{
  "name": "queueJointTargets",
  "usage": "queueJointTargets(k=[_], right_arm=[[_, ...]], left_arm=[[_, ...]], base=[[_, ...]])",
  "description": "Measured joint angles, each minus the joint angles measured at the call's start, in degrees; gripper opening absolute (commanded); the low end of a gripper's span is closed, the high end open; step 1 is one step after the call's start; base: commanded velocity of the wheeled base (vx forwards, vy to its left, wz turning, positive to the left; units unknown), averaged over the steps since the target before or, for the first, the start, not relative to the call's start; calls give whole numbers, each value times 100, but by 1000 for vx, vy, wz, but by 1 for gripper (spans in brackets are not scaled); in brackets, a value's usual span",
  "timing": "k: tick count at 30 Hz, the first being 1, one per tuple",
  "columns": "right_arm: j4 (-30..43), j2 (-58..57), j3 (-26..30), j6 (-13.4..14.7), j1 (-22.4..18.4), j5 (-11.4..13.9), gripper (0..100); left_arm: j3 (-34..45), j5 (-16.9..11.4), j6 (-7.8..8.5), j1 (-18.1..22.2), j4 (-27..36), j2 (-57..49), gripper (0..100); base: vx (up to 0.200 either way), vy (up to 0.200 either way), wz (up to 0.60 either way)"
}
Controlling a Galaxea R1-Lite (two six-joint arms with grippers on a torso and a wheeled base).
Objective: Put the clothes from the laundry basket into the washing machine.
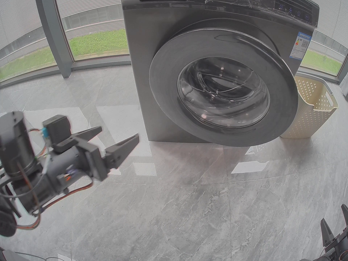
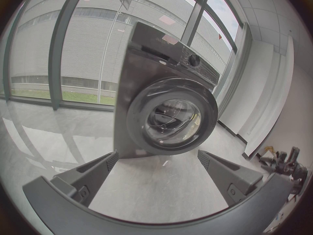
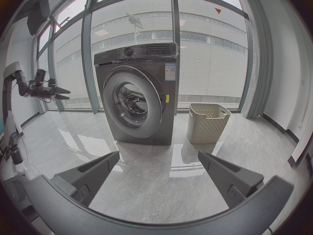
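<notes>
Right gripper point(image 1: 335, 223) wide open, empty, nearer laundry basket point(image 1: 308, 116) right of washing machine point(image 1: 145, 73); left gripper point(image 1: 119, 135) likewise open, empty.

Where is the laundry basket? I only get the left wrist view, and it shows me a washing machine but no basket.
Observer: The basket stands on the floor beside the washing machine, on the robot's right of it.
Operator: Is anything in it?
Observer: Nothing shows above its rim. The right wrist view looks partly inside, but the bottom is hidden.
Operator: Is the other arm holding something?
Observer: No. The right tool is open and empty, well short of the basket.
</notes>
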Motion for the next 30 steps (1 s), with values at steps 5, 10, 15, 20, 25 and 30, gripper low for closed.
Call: queueJointTargets(k=[5,10,15,20,25,30], right_arm=[[0,0,0,0,0,0,100],[0,0,0,-4,0,0,100],[0,0,0,-9,0,5,100],[2,0,0,-6,0,6,100],[2,0,0,0,0,6,100],[-118,0,-13,35,0,35,100]], left_arm=[[995,-126,254,524,323,-1403,100],[1725,-266,464,1176,968,-2776,100],[2238,-451,607,1830,2025,-4253,100],[2660,-600,757,2531,3282,-5727,100],[2903,-661,875,3382,4027,-6640,100],[3017,-700,923,3714,4231,-7205,100]], base=[[0,0,0],[0,0,0],[0,0,0],[0,0,0],[0,0,0],[0,0,0]])
